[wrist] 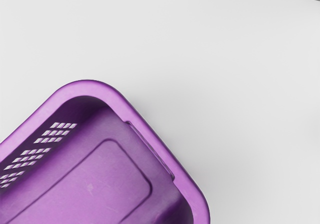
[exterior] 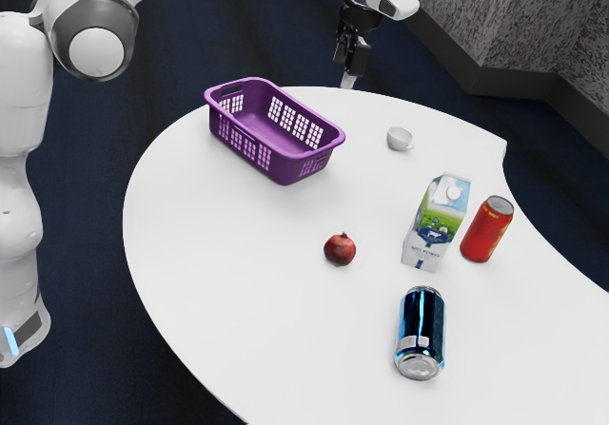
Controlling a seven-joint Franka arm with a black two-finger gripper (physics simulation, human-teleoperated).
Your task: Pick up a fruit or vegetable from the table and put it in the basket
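White tbl (exterior: 219, 254): basket (exterior: 283, 168) far, upright, prob. to catch nearer fruit (exterior: 340, 250); gripper (exterior: 352, 66) high, prob. for clearance, can't tell if jaws spread.

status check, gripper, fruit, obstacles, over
Gripper raised, away from fruit. Pomegranate on table, outside basket. Carton, blue can clear of it.

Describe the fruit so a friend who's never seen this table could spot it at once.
Find the purple basket on the white table. Between it and the dark blue can sits a small, round, dark red fruit with a tiny crown. The red can beside the milk carton is tall and straight-sided instead.
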